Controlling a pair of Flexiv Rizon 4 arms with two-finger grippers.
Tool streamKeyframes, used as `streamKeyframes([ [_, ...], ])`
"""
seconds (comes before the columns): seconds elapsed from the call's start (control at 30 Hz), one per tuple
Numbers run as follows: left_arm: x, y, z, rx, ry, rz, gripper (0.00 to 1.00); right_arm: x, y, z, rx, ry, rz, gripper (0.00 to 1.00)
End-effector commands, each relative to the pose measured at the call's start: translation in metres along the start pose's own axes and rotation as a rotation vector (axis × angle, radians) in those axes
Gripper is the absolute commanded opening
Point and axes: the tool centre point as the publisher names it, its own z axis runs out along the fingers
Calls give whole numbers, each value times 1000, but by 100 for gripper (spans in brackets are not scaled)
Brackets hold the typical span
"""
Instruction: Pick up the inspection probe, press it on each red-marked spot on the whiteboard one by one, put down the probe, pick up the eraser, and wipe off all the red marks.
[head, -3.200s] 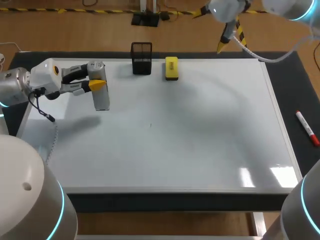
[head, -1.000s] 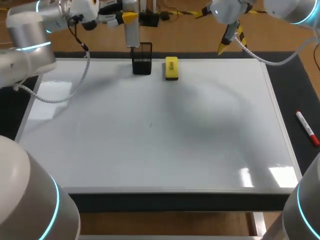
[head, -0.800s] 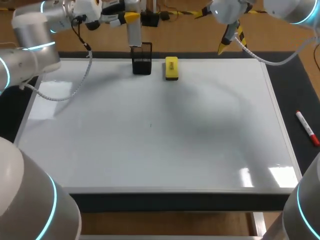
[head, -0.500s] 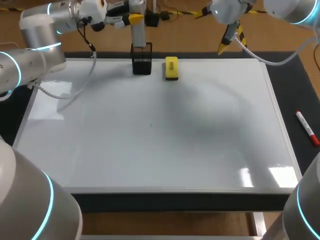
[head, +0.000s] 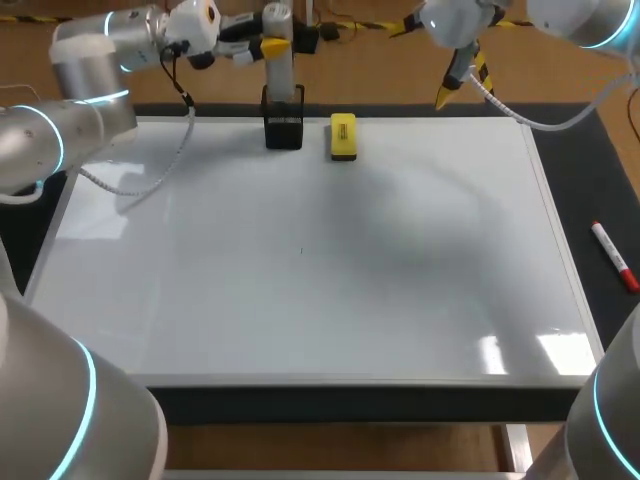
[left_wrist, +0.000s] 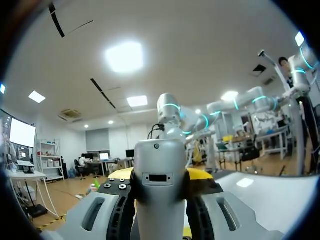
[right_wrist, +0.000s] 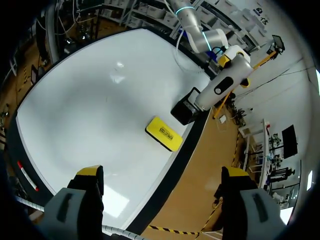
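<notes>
Now the left gripper (head: 262, 47) pinches the inspection probe (head: 279, 62) upright — tip at the black holder (head: 284, 128), eraser (head: 343, 136) at its 3 o'clock.

Head and right wrist overlook the whiteboard (head: 330, 260); left wrist looks outward.
</notes>
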Motion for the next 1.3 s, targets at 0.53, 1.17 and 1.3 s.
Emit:
streamKeyframes([
  [0.53,-1,36,-7,4,85,3,0,0,0,-1,2,4,-1,100],
  [1.17,4,61,-15,13,102,-21,0,0,0,-1,2,4,-1,100],
  [1.3,5,65,-15,11,100,-29,0,0,0,-1,2,4,-1,100],
])
